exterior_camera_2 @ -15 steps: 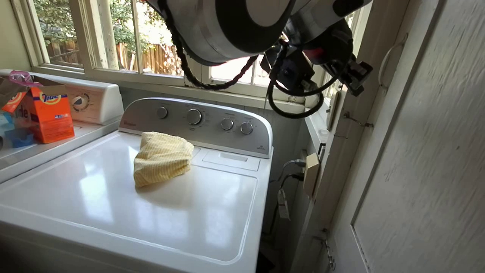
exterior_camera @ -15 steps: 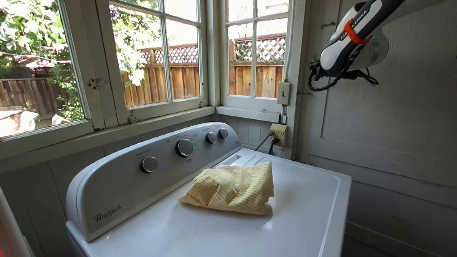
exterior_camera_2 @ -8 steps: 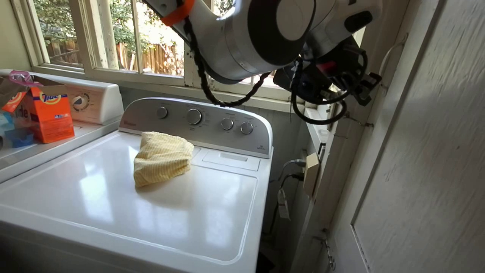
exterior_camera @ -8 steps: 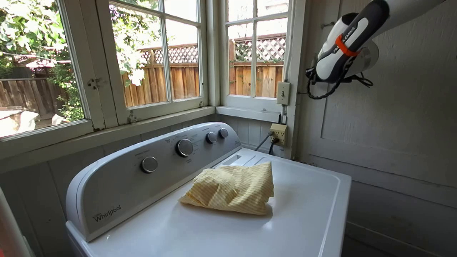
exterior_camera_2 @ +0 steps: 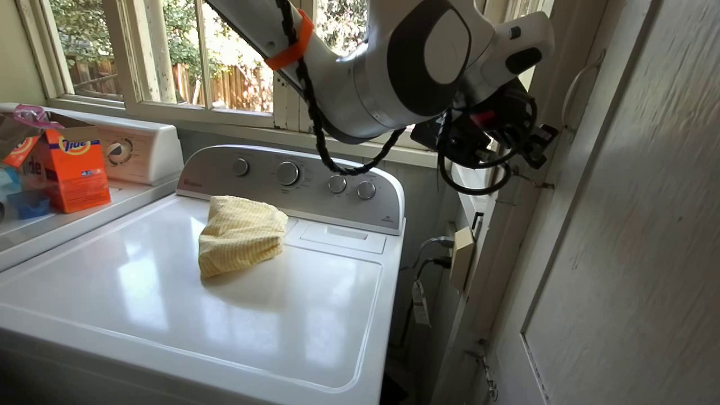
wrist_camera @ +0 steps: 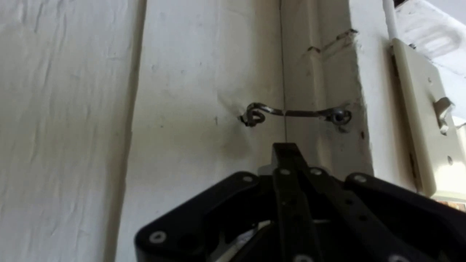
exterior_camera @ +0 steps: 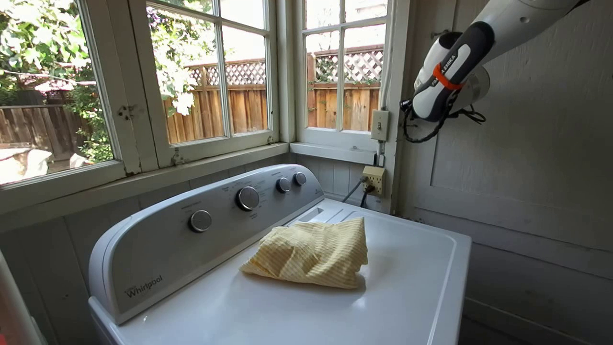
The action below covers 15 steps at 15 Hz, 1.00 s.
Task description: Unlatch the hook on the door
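The hook (wrist_camera: 302, 113) is a thin dark metal rod in the wrist view. It spans the seam between the pale door (wrist_camera: 189, 109) and the frame, its curled end at a small eye on the door and its ringed end at the frame. The hook (exterior_camera_2: 531, 179) also shows in an exterior view, roughly level. My gripper (wrist_camera: 285, 147) has its fingertips together with nothing visible between them, below the hook in the wrist picture and apart from it. In an exterior view the gripper (exterior_camera_2: 543, 147) is above the hook, near the door (exterior_camera_2: 635, 236).
A light switch (wrist_camera: 429, 116) is right of the hook. A pale door handle (exterior_camera_2: 575, 93) is close by the gripper. A lower latch (exterior_camera_2: 488, 371) is on the door edge. Below stand a white washer (exterior_camera: 402, 287) with a yellow cloth (exterior_camera: 311, 251) and an outlet box (exterior_camera: 374, 179).
The arm has moved down, bringing the gripper lower toward the hook's height. In an exterior view it has also shifted left. The hook, the door and the cloth look unchanged.
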Motion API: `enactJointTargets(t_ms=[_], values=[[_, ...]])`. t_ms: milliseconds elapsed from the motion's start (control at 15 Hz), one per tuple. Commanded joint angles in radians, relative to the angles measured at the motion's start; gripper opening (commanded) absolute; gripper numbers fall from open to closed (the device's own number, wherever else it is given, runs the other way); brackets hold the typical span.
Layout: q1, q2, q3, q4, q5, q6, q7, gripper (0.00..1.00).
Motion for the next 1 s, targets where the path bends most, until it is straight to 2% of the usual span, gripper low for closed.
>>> enactJointTargets(t_ms=[0,667,933], values=[[0.059,0.06,-0.071,0.05,-0.02,-0.015,0.051,0.0],[0.115,0.116,-0.139,0.076,-0.009,-0.02,0.04,0.0],[0.163,0.107,-0.196,0.078,-0.026,-0.099,0.035,0.0]])
